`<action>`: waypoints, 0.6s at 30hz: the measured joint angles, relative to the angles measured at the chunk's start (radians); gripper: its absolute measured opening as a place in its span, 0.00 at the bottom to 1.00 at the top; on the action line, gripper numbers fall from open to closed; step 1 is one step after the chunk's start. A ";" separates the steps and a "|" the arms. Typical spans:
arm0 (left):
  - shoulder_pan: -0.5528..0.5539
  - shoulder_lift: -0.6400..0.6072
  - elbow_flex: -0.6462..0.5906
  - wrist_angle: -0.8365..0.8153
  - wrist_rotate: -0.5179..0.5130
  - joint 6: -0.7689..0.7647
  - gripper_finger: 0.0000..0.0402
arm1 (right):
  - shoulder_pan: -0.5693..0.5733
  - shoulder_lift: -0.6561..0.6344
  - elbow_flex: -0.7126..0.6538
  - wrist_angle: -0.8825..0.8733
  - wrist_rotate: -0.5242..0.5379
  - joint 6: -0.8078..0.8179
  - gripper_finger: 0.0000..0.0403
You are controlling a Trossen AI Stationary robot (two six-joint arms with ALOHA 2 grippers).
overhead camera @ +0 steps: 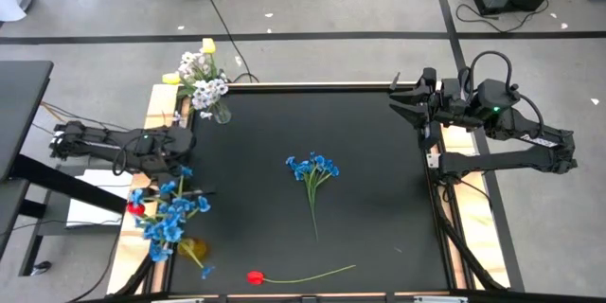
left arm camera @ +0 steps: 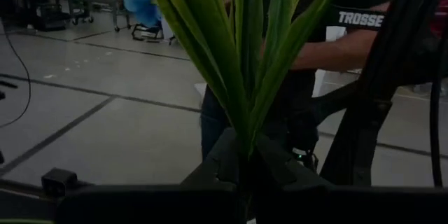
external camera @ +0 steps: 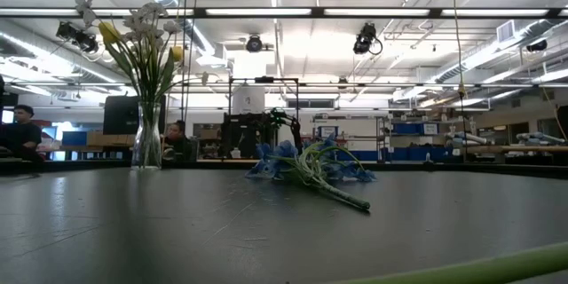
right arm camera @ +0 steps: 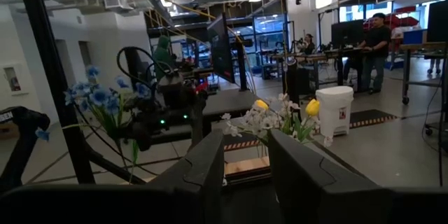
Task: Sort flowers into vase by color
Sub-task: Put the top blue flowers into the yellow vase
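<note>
While my left gripper [overhead camera: 178, 142] clamps green stalks [left arm camera: 245, 63], blue blossoms [overhead camera: 170, 213] crowd the bench's left edge.
I see a glass vase [overhead camera: 221, 112] of white and yellow flowers [overhead camera: 201, 71] at the far left corner, a blue stem [overhead camera: 313, 172] mid-bench, a red tulip [overhead camera: 256, 276] along the near edge. My right gripper [overhead camera: 405, 106] waits open at the far right corner.

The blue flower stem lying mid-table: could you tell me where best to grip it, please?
Probably the bare green stalk below the blossoms of the blue flower stem, from straight above with fingers across it: it lies flat, thin, clear of the red tulip.
</note>
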 joint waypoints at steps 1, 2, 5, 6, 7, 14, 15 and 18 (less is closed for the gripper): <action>-0.008 0.000 0.000 0.007 -0.005 0.000 0.03 | 0.000 0.000 0.000 0.000 0.000 0.000 0.30; -0.015 -0.001 0.000 0.012 -0.011 0.000 0.03 | 0.000 0.000 0.000 0.000 0.000 0.000 0.30; -0.033 0.001 0.000 0.015 -0.017 0.002 0.03 | 0.000 0.000 0.000 0.000 0.000 0.000 0.30; -0.038 0.004 0.000 0.015 -0.017 0.004 0.03 | 0.000 0.000 0.000 0.000 0.000 0.000 0.30; -0.039 0.008 0.000 0.016 -0.017 0.005 0.03 | 0.000 0.000 0.000 0.000 0.000 0.000 0.30; 0.008 0.019 0.000 0.148 0.002 -0.043 0.05 | 0.000 0.000 0.000 0.000 0.000 0.000 0.30; 0.020 0.025 0.000 0.203 0.017 -0.093 0.05 | 0.000 0.000 0.000 0.000 0.000 0.000 0.30; 0.056 0.050 0.000 0.348 0.130 -0.238 0.05 | 0.000 0.000 0.000 0.000 0.000 0.000 0.30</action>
